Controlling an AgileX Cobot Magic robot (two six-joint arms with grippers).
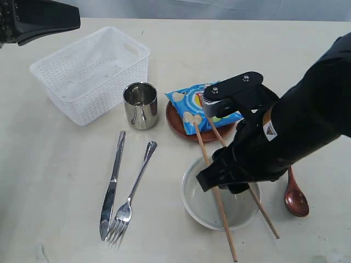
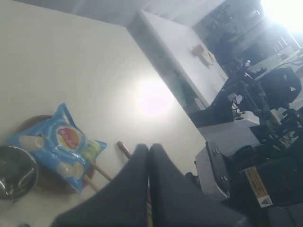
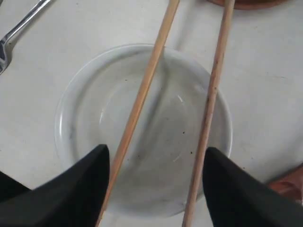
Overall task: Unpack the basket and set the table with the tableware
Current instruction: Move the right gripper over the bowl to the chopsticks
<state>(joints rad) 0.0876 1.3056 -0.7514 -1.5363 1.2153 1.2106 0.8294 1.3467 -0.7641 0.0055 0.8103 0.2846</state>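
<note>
The white basket (image 1: 88,71) stands at the back left of the table (image 1: 55,164). In front of it are a steel cup (image 1: 140,105), a knife (image 1: 112,186) and a fork (image 1: 131,194). A blue chips bag (image 1: 200,101) lies on the reddish-brown plate (image 1: 176,123). Two chopsticks (image 1: 202,145) lie slanted across the pale bowl (image 1: 193,189), (image 3: 64,123). My right gripper (image 3: 156,150) hangs part open well above the bowl, with both chopsticks (image 3: 142,92) below its fingers and free of them. The wooden spoon (image 1: 296,198) lies to the bowl's right. My left gripper (image 2: 149,150) is shut on nothing.
The left arm (image 1: 41,19) hangs above the table's back left corner, beyond the basket. In the left wrist view the chips bag (image 2: 64,142) and the cup (image 2: 16,172) show below. The fork's handle (image 3: 19,28) runs near the bowl.
</note>
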